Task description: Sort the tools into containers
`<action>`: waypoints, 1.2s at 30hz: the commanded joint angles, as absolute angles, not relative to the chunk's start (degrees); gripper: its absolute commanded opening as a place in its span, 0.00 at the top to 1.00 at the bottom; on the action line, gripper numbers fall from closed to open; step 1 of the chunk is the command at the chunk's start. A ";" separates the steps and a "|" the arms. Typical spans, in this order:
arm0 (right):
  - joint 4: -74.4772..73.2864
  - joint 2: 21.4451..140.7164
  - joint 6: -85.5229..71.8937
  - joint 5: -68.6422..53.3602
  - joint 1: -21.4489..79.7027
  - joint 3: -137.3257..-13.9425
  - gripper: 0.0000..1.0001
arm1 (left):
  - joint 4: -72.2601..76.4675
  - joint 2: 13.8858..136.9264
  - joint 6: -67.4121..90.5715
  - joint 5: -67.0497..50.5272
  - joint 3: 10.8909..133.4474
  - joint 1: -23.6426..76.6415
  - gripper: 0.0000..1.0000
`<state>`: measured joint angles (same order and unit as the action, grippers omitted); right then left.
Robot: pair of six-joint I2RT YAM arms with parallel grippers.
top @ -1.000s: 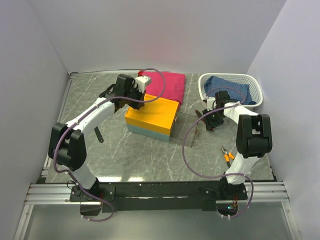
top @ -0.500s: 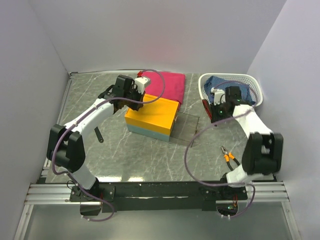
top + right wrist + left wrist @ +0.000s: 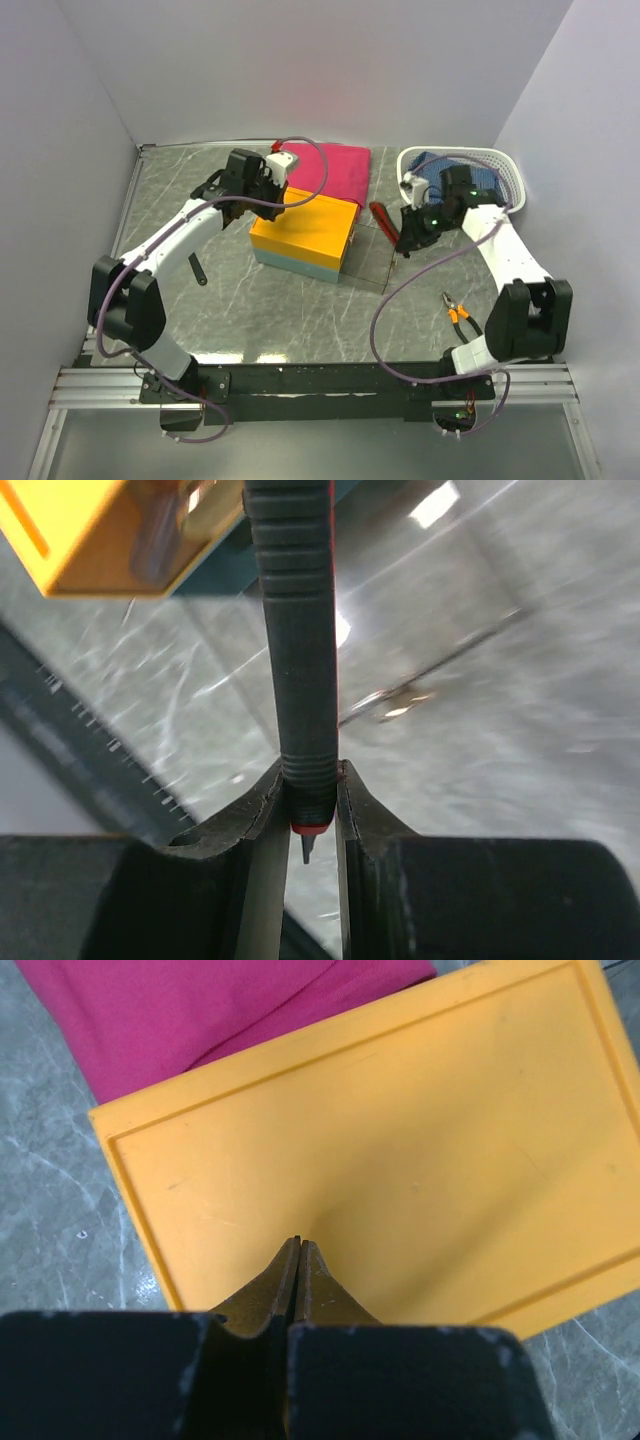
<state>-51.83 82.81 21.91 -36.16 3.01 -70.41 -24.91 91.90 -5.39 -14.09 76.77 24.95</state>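
The box with the orange-yellow top (image 3: 305, 232) stands mid-table, and its lid fills the left wrist view (image 3: 400, 1140). My left gripper (image 3: 262, 196) hovers over the lid's far left corner, its fingertips (image 3: 298, 1244) pressed together with nothing between them. My right gripper (image 3: 404, 238) is shut on a red-and-black-handled tool (image 3: 380, 215), held in the air right of the box; the handle (image 3: 295, 660) runs up from the jaws (image 3: 308, 780). The white slotted basket (image 3: 505, 165) is at the back right. Small orange-handled pliers (image 3: 457, 312) lie near the right arm. A dark tool (image 3: 198, 270) lies left of the box.
A pink folded cloth (image 3: 330, 168) lies behind the box. A blue cloth (image 3: 470, 178) sits in the basket. A clear panel (image 3: 372, 255) lies flat right of the box. Walls close in the left, back and right.
My right gripper lifted the red-and-black-handled tool off the table, swung up toward the basket, then moved left toward the box. The left gripper has hardly moved.
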 commanded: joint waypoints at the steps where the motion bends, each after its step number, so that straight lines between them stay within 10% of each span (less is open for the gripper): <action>1: -54.49 84.11 18.37 -39.82 5.97 -69.61 1.00 | -24.61 87.10 -6.85 -13.89 75.41 24.96 0.98; 30: -54.05 101.33 12.21 -30.32 14.76 -74.52 1.00 | -24.35 87.19 -5.19 -16.35 74.53 22.32 0.95; 36: -56.86 102.66 14.23 -32.69 16.70 -77.52 0.47 | -24.26 87.45 -5.01 -16.96 74.71 22.32 0.94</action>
<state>-55.42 104.05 12.14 -31.81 15.70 -75.00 -24.93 87.55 -5.28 -15.22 73.93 22.35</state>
